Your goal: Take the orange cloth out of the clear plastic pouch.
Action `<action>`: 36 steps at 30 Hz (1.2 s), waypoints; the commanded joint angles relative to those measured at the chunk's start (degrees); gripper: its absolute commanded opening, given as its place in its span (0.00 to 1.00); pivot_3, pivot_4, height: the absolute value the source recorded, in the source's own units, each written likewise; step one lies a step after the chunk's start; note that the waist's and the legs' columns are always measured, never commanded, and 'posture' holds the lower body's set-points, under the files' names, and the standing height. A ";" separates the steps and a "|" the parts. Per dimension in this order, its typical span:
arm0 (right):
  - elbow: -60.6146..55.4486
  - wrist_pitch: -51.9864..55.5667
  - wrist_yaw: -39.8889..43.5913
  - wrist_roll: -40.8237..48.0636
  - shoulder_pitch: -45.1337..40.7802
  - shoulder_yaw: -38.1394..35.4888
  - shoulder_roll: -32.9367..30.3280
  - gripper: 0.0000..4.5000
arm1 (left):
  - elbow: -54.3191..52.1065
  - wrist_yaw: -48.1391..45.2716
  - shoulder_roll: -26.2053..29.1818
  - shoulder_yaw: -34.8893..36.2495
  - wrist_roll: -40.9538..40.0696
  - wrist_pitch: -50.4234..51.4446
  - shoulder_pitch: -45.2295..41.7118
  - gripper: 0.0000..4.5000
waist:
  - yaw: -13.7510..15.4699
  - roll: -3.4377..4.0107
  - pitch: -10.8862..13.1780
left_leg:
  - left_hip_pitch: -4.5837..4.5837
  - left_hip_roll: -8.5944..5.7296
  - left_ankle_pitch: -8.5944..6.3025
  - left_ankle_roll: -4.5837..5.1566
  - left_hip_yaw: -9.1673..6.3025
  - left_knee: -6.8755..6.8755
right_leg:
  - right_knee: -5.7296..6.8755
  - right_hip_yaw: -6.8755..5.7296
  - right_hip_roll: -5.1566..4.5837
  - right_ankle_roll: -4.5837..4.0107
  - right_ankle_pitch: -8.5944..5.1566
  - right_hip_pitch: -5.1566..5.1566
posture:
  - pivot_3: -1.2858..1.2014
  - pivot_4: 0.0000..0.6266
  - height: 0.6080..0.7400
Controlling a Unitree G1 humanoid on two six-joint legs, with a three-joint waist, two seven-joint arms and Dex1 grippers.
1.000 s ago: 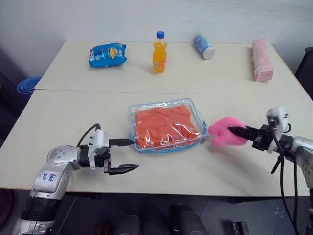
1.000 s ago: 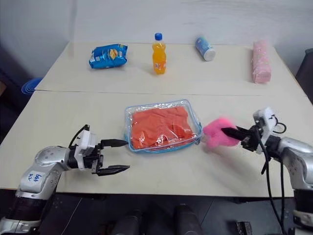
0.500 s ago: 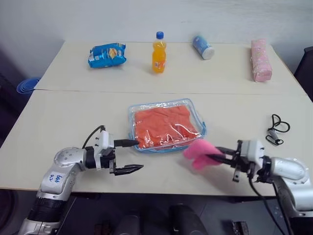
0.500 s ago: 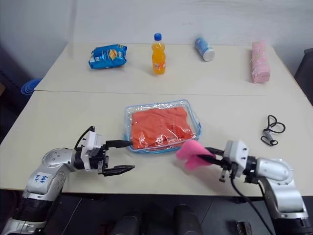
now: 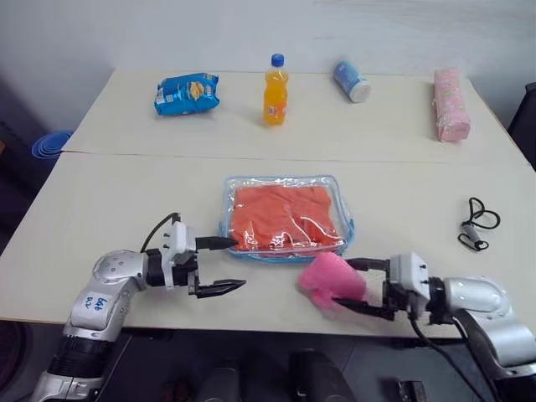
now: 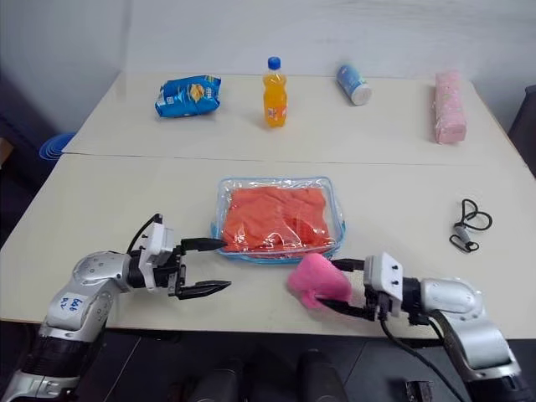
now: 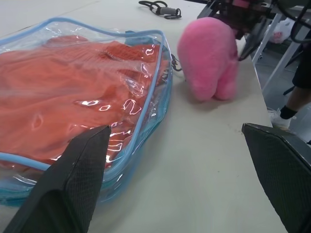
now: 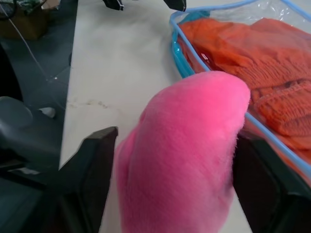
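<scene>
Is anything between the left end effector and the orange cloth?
Yes: the clear plastic pouch encloses the orange cloth. The open left end effector sits at its near-left edge; only the pouch wall separates them.

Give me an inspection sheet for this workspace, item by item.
Surface: two beige tables pushed together.
Job's things: orange cloth inside the clear plastic pouch; pink plush charm beside it.
Clutter: blue snack bag, orange drink bottle, can lying down, pink packet.
Grippers: left gripper open at the pouch's corner; right gripper open around the charm.
Cables: black cord.
Surroundings: blue bin.
</scene>
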 commanded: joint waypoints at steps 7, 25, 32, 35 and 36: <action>9.50 -3.39 12.42 4.65 2.60 -13.66 -9.64 1.00 | 0.54 -0.64 2.02 2.42 0.21 -2.75 1.58 1.00 | -0.18 -0.06 0.05 | 0.24 0.01 -0.14 0.25 0.00 -0.03 | -0.12 -0.01 0.00 0.00 0.00 0.30 | 0.52 0.24 1.00; 56.81 -52.75 9.36 -20.38 -39.22 7.59 3.51 1.00 | -0.10 0.08 1.90 2.83 0.46 -4.33 3.11 1.00 | -0.56 0.05 0.13 | 0.11 0.00 0.06 -0.10 0.09 0.02 | -0.01 -0.03 -0.06 -0.01 0.00 0.08 | 0.52 0.24 1.00; 61.09 -53.33 8.51 -21.72 -44.06 11.43 6.78 0.71 | -1.77 -0.08 1.58 1.30 0.40 -3.79 3.02 1.00 | -0.86 0.07 0.14 | 0.16 0.03 0.11 -0.19 0.09 0.03 | 0.17 -0.02 -0.01 -0.01 0.00 0.04 | 0.52 0.24 1.00; 61.87 -51.40 7.21 -22.12 -45.33 11.96 7.51 0.48 | -2.77 -0.49 1.42 -0.26 0.92 -3.99 1.50 1.00 | -0.72 0.07 0.14 | 0.15 0.03 0.11 -0.19 0.08 0.04 | 0.16 -0.02 -0.02 -0.01 0.00 0.04 | 0.52 0.24 1.00; 62.03 -50.56 6.93 -22.59 -45.49 12.24 7.52 0.39 | -3.12 -0.46 1.08 -1.12 1.27 -4.08 0.63 1.00 | -0.57 0.07 0.14 | 0.15 0.02 0.11 -0.19 0.08 0.03 | 0.15 -0.02 -0.02 -0.01 0.00 0.04 | 0.52 0.24 1.00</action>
